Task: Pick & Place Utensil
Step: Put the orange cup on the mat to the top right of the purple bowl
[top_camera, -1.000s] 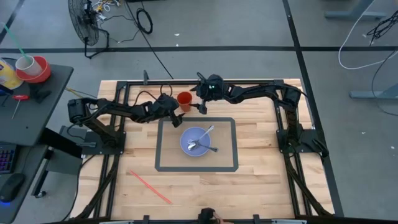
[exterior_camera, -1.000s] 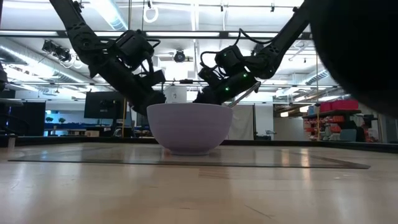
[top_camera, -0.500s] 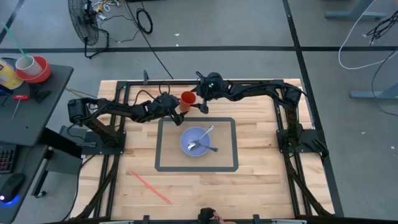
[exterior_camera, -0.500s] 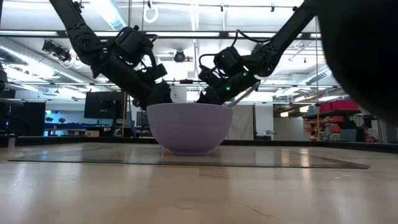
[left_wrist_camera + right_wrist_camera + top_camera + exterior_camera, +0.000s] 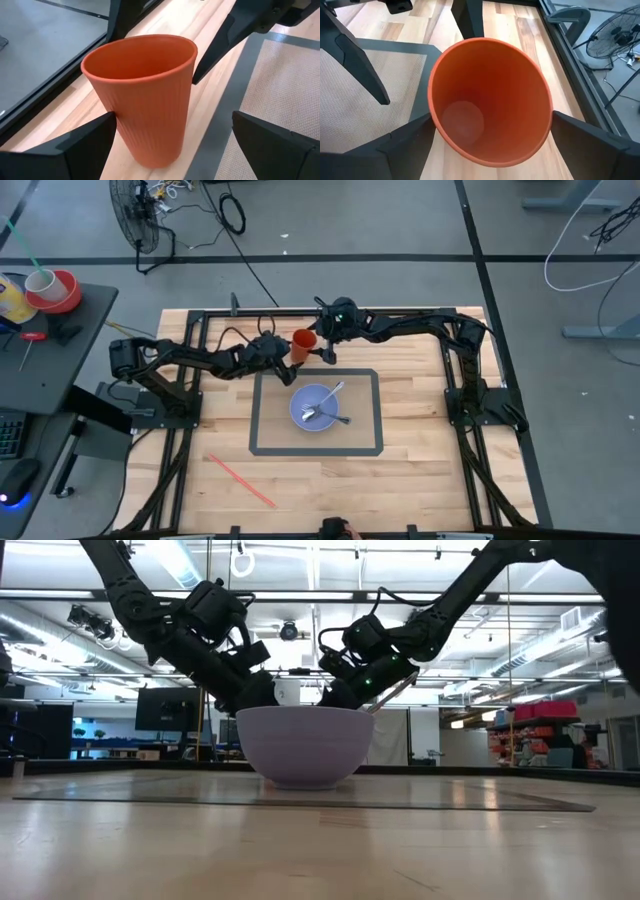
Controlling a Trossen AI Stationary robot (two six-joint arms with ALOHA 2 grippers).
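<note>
An orange ribbed cup (image 5: pixel 303 340) is tilted toward my right gripper over the wood just beyond the far edge of the grey mat (image 5: pixel 262 412). Both grippers are at it. My left gripper (image 5: pixel 291 358) comes from the left and is open, with the cup (image 5: pixel 145 95) between its fingers, nearer one of them. My right gripper (image 5: pixel 319 348) comes from the right and is open, its fingers flanking the cup (image 5: pixel 490 100) close on both sides. A lilac bowl (image 5: pixel 318 407) on the mat holds a fork and a spoon (image 5: pixel 330 392). My left gripper has one finger (image 5: pixel 95 135) against the cup's lower wall (image 5: pixel 120 125), coming level from the table's left; the other finger (image 5: pixel 260 135) stands well apart. The cup does not rest flat on its base. My right gripper's fingers (image 5: pixel 417 130) sit right beside the cup's wall; whether they touch cannot be told.
A red straw (image 5: pixel 240 480) lies on the wood toward the near left. The bowl (image 5: pixel 305 745) hides the cup in the low view. The black frame rails (image 5: pixel 200 330) run along the far and side edges. Bare wood lies to the right of the mat.
My left gripper has moved slightly toward the far right, up to the cup. The cup has shifted a little to the right on the table. The bowl and utensils have stayed in place.
</note>
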